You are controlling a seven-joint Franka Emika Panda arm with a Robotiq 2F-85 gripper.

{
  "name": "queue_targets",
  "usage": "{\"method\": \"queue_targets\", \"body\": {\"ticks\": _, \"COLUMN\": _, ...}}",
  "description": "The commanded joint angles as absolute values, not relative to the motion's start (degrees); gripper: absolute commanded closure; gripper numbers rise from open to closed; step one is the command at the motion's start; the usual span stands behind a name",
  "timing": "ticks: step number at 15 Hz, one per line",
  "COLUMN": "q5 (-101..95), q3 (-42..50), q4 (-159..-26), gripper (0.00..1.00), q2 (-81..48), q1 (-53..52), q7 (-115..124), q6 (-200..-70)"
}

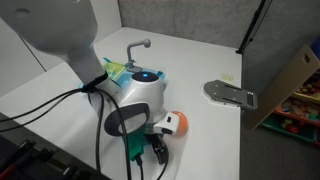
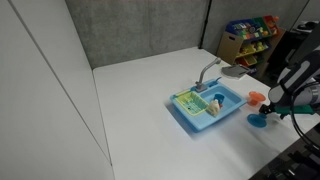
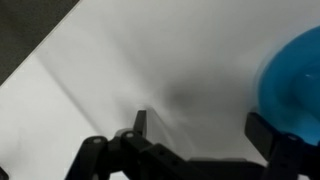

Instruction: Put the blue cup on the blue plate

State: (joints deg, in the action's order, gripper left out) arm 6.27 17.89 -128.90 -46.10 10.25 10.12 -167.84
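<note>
The blue plate point(image 2: 258, 120) lies on the white table in front of the sink, next to the orange plate point(image 2: 257, 97). In the wrist view a round blue shape point(image 3: 296, 72) fills the right edge, outside the right finger; it is the plate alone. I can make out the blue cup on its own in the sink in one exterior view. My gripper point(image 3: 200, 120) is open with nothing between its fingers, low over the table beside the blue shape. It also shows in both exterior views point(image 1: 155, 145) point(image 2: 272, 104).
A light-blue toy sink point(image 2: 195, 112) with a grey faucet point(image 2: 208, 72) holds small toys, among them the blue cup and an orange-and-white item point(image 2: 216, 101). A grey flat object point(image 1: 230, 93) lies farther along the table. A toy shelf point(image 2: 248, 38) stands beyond the table. My arm point(image 1: 60, 35) blocks much of one view.
</note>
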Motion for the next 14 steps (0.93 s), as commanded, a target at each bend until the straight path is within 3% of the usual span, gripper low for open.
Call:
{"method": "queue_targets", "body": {"ticks": 1, "q5": 6.0, "q3": 18.0, "q4": -130.5, "gripper": 0.00, "q2": -44.6, "q1": 9.4, "q7": 10.0, "q6": -168.6}}
{"method": "queue_targets", "body": {"ticks": 14, "q5": 5.8, "q3": 17.8, "q4": -133.0, "gripper": 0.00, "q2": -43.3, "q1": 5.1, "q7": 10.4, "q6": -169.3}}
